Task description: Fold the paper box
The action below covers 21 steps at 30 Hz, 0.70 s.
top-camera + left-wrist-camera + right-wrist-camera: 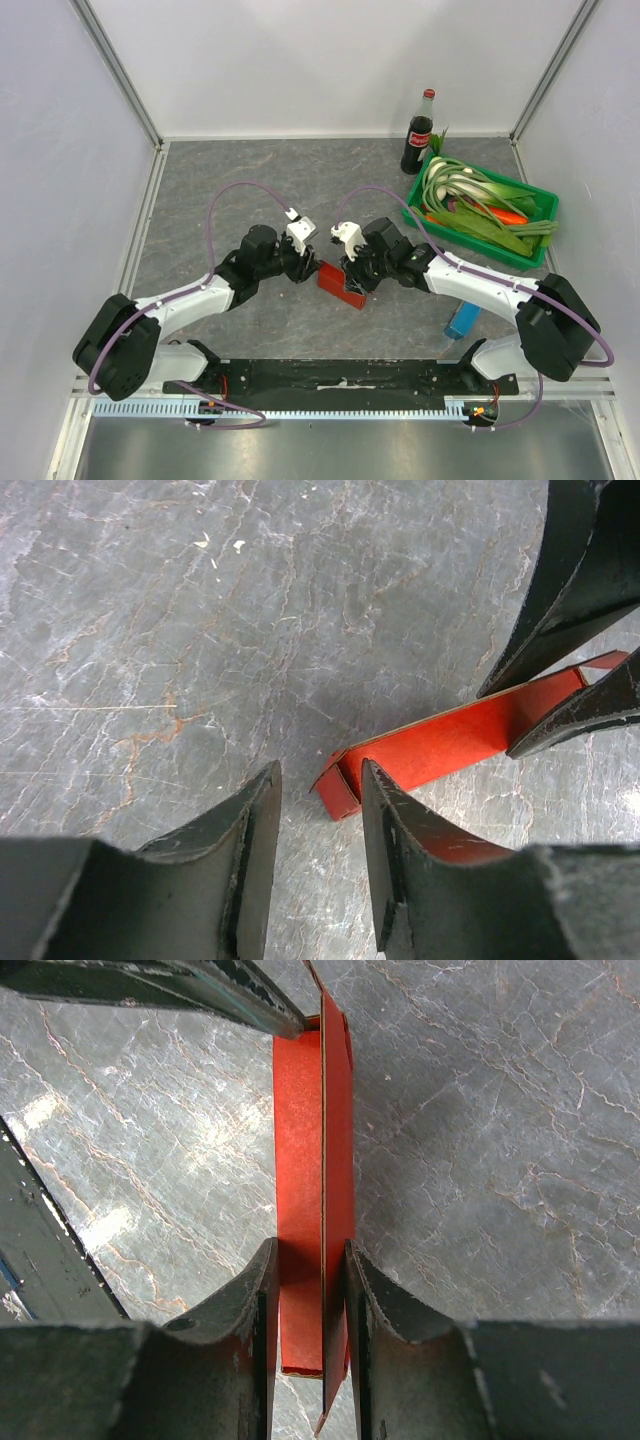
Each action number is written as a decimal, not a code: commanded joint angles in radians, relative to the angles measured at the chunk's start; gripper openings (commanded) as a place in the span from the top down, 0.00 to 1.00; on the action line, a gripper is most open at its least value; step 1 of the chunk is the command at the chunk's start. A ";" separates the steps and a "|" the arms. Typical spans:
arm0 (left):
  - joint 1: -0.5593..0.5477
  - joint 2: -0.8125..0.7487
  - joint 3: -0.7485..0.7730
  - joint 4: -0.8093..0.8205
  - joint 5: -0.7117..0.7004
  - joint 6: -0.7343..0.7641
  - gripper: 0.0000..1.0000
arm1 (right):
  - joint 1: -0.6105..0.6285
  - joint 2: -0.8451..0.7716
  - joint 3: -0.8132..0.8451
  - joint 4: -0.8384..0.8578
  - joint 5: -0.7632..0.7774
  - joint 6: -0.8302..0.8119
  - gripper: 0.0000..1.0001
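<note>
**Operator:** How far along am I?

**Spotter:** Your paper box (340, 284) is held above the surface (250, 180), between the 2 arms, folded into a narrow red pack. From that, I'd say the main folds are done. The end flaps seem to be what's left: in your right wrist view, 1 thin panel runs past the body.

**Operator:** And the end effectors?

**Spotter:** Your right end effector (308, 1260) pinches the pack across its thin sides, near 1 end. Your left end effector (320, 770) is spread with an end flap between its fingertips. The pack's other end sits at that gap.

**Operator:** What can't you make out?

**Spotter:** From above, both wrists cover much of the pack, so I can't tell you whether any flap is tucked. Its inside is hidden in all 3 views. In your left wrist view, the right arm's fingers cut off its far end.
</note>
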 commanded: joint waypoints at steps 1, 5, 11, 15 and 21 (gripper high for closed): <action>0.002 0.031 0.015 0.053 0.054 0.059 0.57 | 0.000 0.009 0.005 -0.072 -0.012 -0.008 0.83; 0.002 0.039 0.021 0.053 0.072 0.062 0.63 | 0.000 0.010 0.005 -0.073 -0.015 -0.008 0.82; 0.002 0.026 0.015 0.095 0.074 0.033 0.69 | 0.000 0.012 0.004 -0.067 -0.027 -0.009 0.83; 0.002 0.031 0.023 0.098 0.084 0.022 0.61 | 0.000 0.009 0.004 -0.067 -0.027 -0.009 0.83; 0.002 0.048 0.038 0.083 0.104 0.026 0.73 | 0.000 0.010 0.004 -0.067 -0.027 -0.011 0.83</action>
